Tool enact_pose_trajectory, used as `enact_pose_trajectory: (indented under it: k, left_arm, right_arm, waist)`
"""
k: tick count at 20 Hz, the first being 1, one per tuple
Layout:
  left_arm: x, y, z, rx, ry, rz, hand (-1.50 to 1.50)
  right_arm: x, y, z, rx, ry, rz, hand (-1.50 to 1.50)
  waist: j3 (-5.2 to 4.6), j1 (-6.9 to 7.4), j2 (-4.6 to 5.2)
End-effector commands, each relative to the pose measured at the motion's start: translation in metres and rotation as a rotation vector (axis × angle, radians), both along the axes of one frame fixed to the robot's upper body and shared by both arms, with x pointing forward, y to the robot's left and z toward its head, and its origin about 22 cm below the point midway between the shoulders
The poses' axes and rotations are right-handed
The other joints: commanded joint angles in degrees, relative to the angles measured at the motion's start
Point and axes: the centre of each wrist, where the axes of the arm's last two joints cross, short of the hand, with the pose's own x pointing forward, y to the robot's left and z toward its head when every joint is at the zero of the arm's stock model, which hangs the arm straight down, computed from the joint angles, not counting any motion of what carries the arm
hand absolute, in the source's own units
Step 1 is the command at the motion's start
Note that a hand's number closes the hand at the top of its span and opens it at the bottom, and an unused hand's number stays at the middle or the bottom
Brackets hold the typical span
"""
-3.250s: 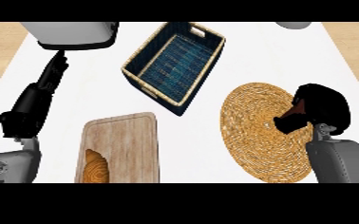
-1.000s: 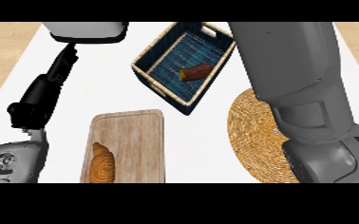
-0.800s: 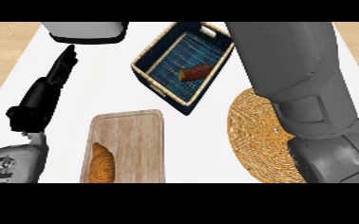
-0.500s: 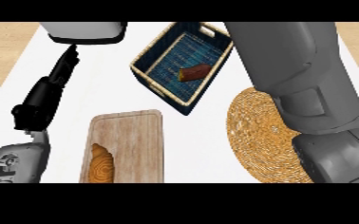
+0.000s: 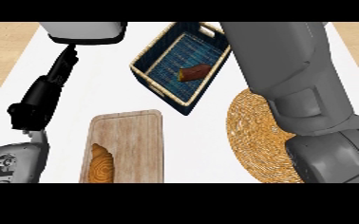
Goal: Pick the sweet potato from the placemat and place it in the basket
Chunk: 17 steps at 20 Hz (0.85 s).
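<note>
The reddish-brown sweet potato [image 5: 194, 72] lies inside the dark blue basket with a tan rim [image 5: 157, 45], toward its right side, with nothing touching it. The round woven placemat [image 5: 254, 137] sits at the lower right with nothing on its visible part; my right forearm [image 5: 288, 71] covers its right half. That forearm runs from the lower right up past the basket's right end and out at the top, so the right hand does not show. My left hand [image 5: 41, 97] rests at the far left, fingers straight and pointing up, holding nothing.
A wooden cutting board [image 5: 129, 142] lies at the lower middle left with a golden bread piece [image 5: 101, 162] on its near end. A grey appliance [image 5: 84, 31] stands at the top left. Tan counter edges show at both upper corners.
About three seconds ago my right hand was curled over the placemat; now the sweet potato lies in the basket. Over the last second the right forearm shifted slightly and the left fingers moved a little.
</note>
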Motion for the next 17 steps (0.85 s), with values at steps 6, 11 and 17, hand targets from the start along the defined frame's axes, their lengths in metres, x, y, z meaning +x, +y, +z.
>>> enact_pose_trajectory:
  k: [6, 11, 17]
  left_arm:
    - [-0.002, 0.011, 0.003, 0.012, -0.011, 0.011, 0.00]
    - [-0.010, 0.007, -0.006, 0.006, -0.003, 0.016, 0.00]
    - [-0.006, 0.017, -0.008, 0.008, 0.011, 0.040, 0.00]
  right_arm:
    - [-0.001, -0.035, 0.011, 0.394, -0.326, -0.241, -1.50]
    - [-0.002, -0.079, 0.021, 0.505, -0.460, -0.396, -1.50]
    - [-0.018, -0.151, 0.018, 0.558, -0.566, -0.539, -1.50]
  waist:
    - [0.00, -0.10, 0.08]
    - [0.03, -0.77, -0.27]
    - [0.07, -2.66, -0.70]
